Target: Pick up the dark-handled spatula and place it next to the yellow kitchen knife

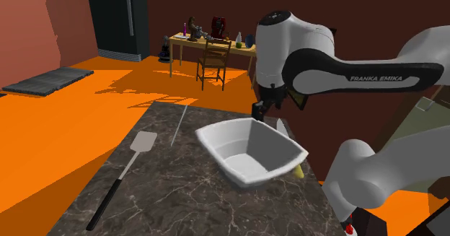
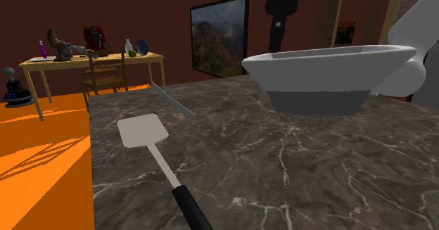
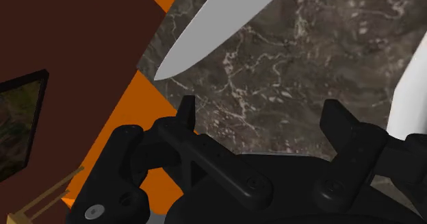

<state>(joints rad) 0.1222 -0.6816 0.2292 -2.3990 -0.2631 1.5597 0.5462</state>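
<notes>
The gripper (image 3: 261, 113), its fingers spread wide and holding nothing, hangs above the knife (image 3: 205, 31) blade. The dark-handled spatula (image 1: 121, 178) lies flat on the marble counter (image 1: 180, 198), well apart from it, beyond the white bowl (image 1: 245, 171).

Yellow kitchen knife (image 1: 298, 171): the yellow handle end and the blade's tip show, the rest is behind the white bowl (image 1: 249, 151). In the wrist view its blade (image 3: 212, 27) runs off the picture's edge.
Spatula (image 2: 151, 141): the end of its black handle is cut off by the second exterior view's lower edge.
Far table (image 1: 195, 42): the clutter on top includes a purple bottle, a white bottle and a red coffee machine.
</notes>
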